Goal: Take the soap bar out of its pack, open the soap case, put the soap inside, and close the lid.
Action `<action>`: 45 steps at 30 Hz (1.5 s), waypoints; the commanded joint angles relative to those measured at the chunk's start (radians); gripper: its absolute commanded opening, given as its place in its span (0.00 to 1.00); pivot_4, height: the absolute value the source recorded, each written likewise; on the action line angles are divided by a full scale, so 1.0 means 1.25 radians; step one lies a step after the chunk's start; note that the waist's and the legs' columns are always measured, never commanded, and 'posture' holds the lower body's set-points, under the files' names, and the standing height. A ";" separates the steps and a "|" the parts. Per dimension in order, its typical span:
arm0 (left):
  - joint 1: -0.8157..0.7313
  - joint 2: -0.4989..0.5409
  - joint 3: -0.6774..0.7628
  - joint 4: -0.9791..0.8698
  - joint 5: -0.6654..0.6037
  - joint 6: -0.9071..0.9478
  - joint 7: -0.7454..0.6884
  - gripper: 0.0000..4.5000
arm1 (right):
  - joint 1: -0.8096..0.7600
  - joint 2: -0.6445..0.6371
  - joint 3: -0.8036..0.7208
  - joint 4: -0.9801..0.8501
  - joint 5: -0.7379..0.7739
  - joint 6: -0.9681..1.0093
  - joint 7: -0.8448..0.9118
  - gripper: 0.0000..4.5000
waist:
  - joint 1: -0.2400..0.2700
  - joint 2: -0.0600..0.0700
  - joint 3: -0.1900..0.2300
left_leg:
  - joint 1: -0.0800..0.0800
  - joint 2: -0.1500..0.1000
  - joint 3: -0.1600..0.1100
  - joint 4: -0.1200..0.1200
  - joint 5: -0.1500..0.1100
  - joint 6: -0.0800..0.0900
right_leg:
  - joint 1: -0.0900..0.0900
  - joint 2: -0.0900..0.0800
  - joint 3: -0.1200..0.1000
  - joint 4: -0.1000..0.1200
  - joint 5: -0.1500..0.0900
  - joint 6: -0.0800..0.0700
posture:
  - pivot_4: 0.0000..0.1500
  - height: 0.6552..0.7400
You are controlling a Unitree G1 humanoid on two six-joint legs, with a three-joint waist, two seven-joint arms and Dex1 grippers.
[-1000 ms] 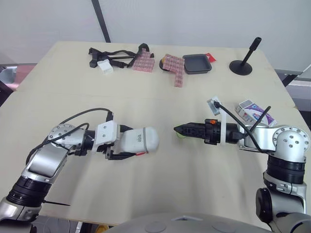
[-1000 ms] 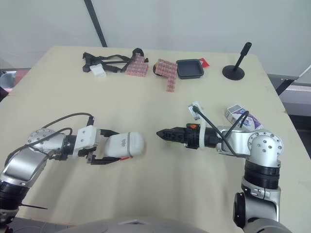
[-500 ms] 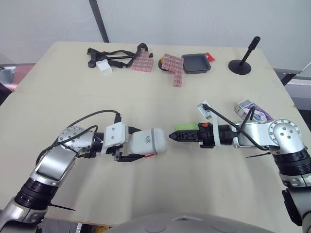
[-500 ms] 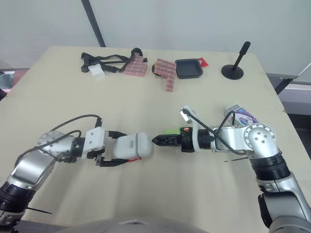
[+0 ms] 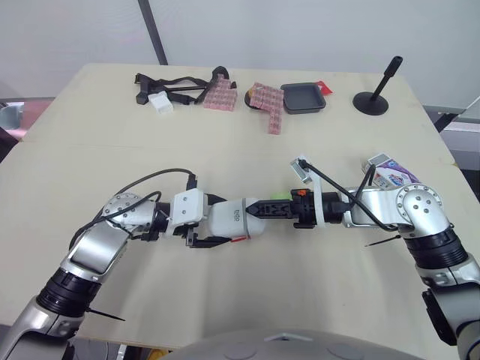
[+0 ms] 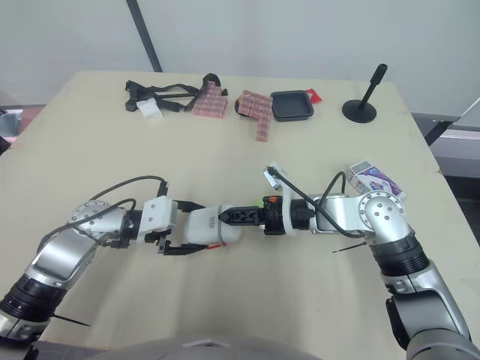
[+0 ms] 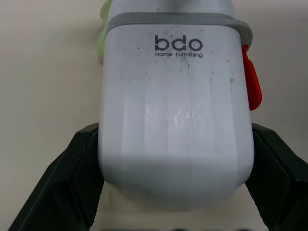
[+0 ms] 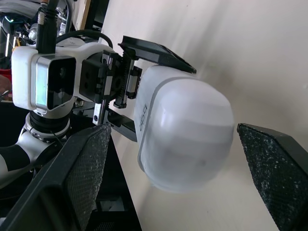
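My left gripper (image 5: 216, 222) is shut on a white soap case (image 5: 231, 219) with a red latch (image 7: 252, 82), held level just above the table; its lid is closed. My right gripper (image 5: 256, 209) comes in from the right. It is open, with one finger (image 8: 82, 178) on each side of the case's free end and a gap to it on both sides. The green soap bar (image 5: 280, 196) lies on the table just behind the right fingers. The purple and white soap pack (image 5: 391, 175) lies near the right edge.
Along the far edge are black straps (image 5: 176, 84), a small white box (image 5: 161, 103), pink block stacks (image 5: 268, 106), a black tray (image 5: 304, 97) and a black stand (image 5: 373, 101). Cables loop off both wrists.
Both arms have closed in toward the table's middle. The right gripper's tips, a gap away from the case one second ago, now flank its end. The left gripper still holds the case.
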 commanded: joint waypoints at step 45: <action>0.016 -0.011 0.064 -0.010 -0.027 -0.095 0.049 0.77 | 0.027 -0.018 -0.051 0.017 0.026 0.006 0.144 0.60 | 0.001 0.000 0.000 | -0.002 0.000 0.000 0.002 0.000 0.000 | -0.001 0.000 -0.001 0.002 0.000 0.000 | 1.00 1.00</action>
